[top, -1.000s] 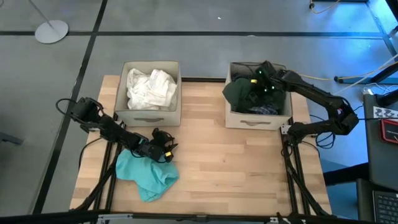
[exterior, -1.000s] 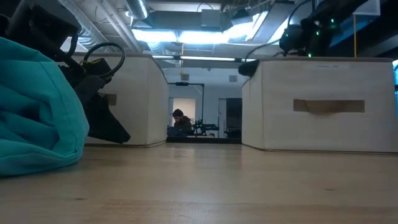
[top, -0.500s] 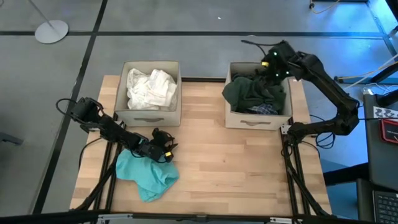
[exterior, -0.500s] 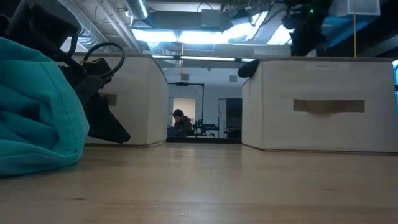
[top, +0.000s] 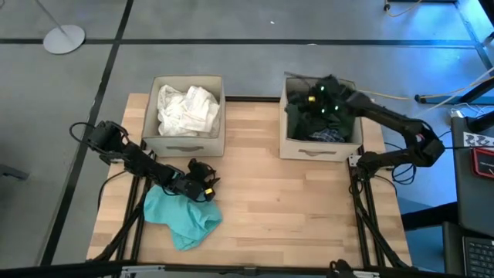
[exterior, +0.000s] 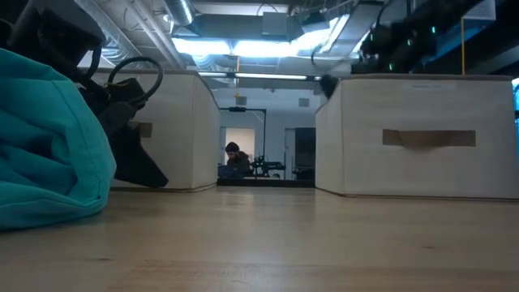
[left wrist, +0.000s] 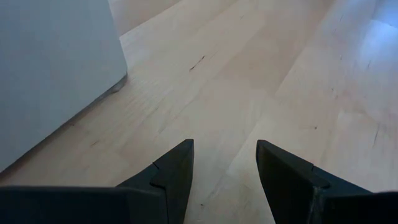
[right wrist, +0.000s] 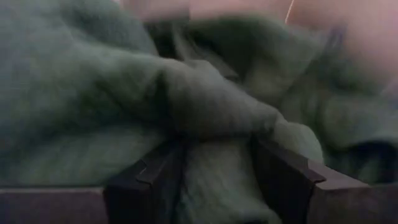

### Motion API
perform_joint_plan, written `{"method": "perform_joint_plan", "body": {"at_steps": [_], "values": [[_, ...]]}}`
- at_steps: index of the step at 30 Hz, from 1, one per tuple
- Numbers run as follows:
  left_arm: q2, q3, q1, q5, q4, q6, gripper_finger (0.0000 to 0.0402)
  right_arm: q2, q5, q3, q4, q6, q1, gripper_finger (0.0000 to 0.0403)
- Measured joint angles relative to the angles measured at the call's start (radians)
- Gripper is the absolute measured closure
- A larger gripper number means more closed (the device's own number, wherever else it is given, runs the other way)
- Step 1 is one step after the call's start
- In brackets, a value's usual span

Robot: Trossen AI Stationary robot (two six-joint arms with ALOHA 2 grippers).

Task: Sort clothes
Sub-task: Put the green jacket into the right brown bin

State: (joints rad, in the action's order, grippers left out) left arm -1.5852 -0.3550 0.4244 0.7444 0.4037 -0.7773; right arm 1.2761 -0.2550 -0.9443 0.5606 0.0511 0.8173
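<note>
From above, the right tool [top: 323,99] sits low in the right box [top: 319,144], pressed into a dark green garment [top: 305,116] heaped over a patch of blue plaid shirt [top: 326,136]. The left box [top: 184,143] holds crumpled white clothes [top: 187,109]. A teal garment [top: 181,217] lies bunched on the tabletop [top: 285,208] near the front left, with the left tool [top: 205,183] resting at its upper edge. All of these are soft, light and floppy; they will likely sag and trail when lifted, so a raised fold near the middle of the bundle looks the best place to pinch.

At tabletop height, the teal garment [exterior: 49,154] rises as a rounded, thick, fleece-like mound at the left edge, and both boxes stand behind it. The right arm shows dark above the right box [exterior: 426,138].

The left wrist view shows the left tool [left wrist: 224,163] with its 2 fingers apart, nothing between them, over bare wood beside a box wall [left wrist: 53,68].

The right wrist view shows the right tool [right wrist: 214,165] buried in the dark green garment [right wrist: 93,99], a thick ridge of cloth bulging between its fingers; whether they have closed on it cannot be told.
</note>
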Motion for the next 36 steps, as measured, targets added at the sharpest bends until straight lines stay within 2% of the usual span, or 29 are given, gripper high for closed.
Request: {"method": "perform_joint_plan", "body": {"at_steps": [9,14,20,26,32,36], "values": [[-0.001,0.0,-0.002,0.0,-0.004,0.019,0.0236,0.061,0.08,0.245,-0.175,-0.039,0.0,0.021],[-0.001,0.0,-0.002,0.0,-0.005,-0.001,0.0236,0.096,0.082,0.291,-0.288,-0.092,0.0,0.021],[-0.001,0.0,0.001,0.0,-0.006,-0.01,0.0236,0.098,0.08,0.295,-0.307,-0.096,0.0,0.021],[-0.001,0.0,0.001,-0.014,-0.006,-0.013,0.0236,0.02,0.087,0.211,-0.188,-0.093,0.0,0.021],[0.0,0.0,0.001,-0.024,-0.005,-0.012,0.0236,-0.085,0.174,0.031,-0.032,-0.066,0.002,0.021],[0.0,0.0,0.001,-0.024,-0.005,-0.007,0.0236,-0.128,0.182,-0.077,0.014,-0.065,0.002,0.021]]}}
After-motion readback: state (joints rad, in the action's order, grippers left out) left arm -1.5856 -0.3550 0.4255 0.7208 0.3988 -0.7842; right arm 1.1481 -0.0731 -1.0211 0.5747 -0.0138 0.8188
